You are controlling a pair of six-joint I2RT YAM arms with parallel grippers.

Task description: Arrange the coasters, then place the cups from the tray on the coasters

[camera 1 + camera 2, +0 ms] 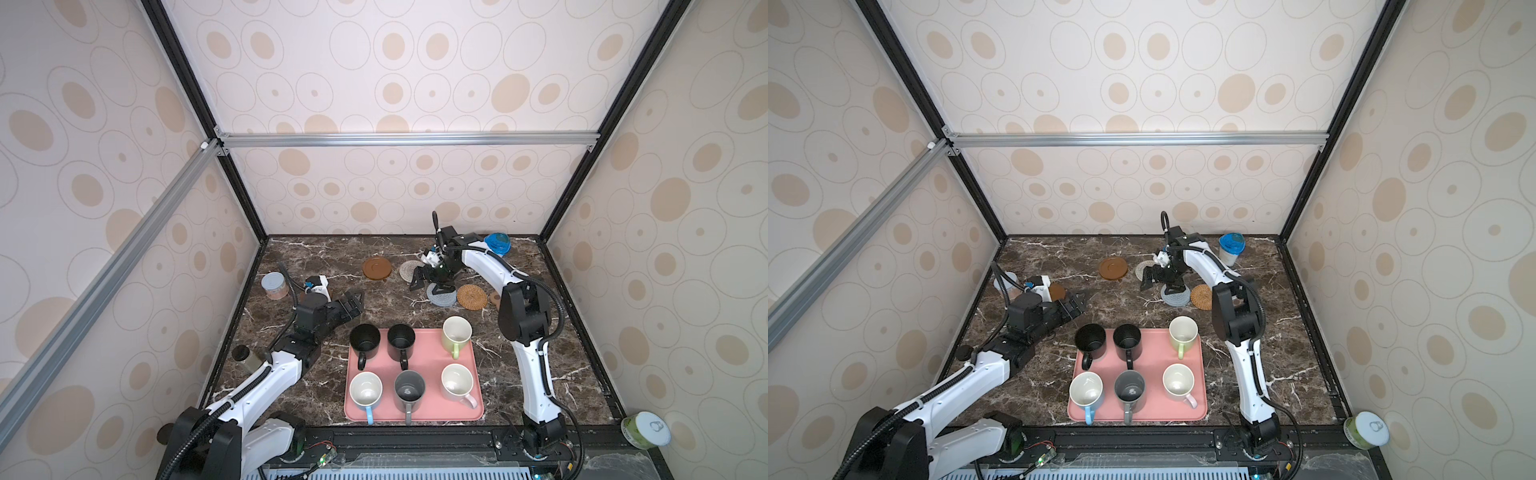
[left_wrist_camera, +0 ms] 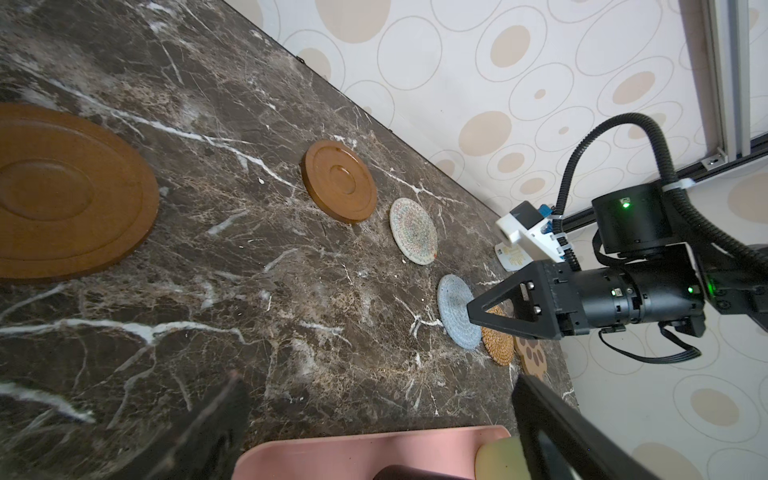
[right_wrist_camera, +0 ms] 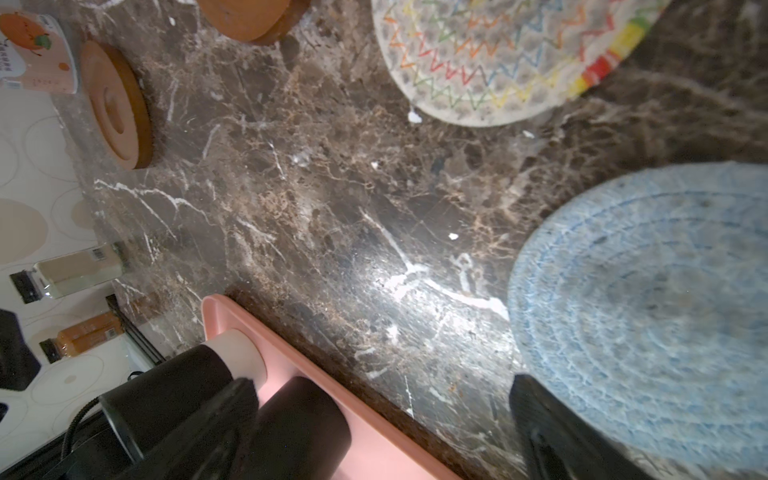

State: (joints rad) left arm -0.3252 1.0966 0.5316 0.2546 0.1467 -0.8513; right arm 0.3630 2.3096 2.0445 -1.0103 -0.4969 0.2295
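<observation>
Six cups stand on the pink tray (image 1: pixel 428 357) near the table's front: two black (image 1: pixel 365 340) (image 1: pixel 401 341), light green (image 1: pixel 456 334), light blue (image 1: pixel 365 392), dark grey (image 1: pixel 409 390), pale pink (image 1: pixel 457 383). Behind them, a row of coasters lies flat: brown disc (image 1: pixel 377 268), whitish woven (image 1: pixel 409 270), grey-blue woven (image 1: pixel 441 297), tan rattan (image 1: pixel 471 297), paw-shaped (image 1: pixel 494 298). Another brown disc (image 1: pixel 1057 292) lies by my left gripper (image 1: pixel 353 305), which is open and empty. My right gripper (image 1: pixel 428 286) hangs open between the whitish (image 3: pixel 498 54) and grey-blue (image 3: pixel 648 299) coasters, holding nothing.
A grey-lidded jar (image 1: pixel 275 284) stands at the table's left edge and a blue-lidded white tub (image 1: pixel 497 244) at the back right corner. A green can (image 1: pixel 646 430) sits outside the frame at the front right. Papered walls close in the table on three sides.
</observation>
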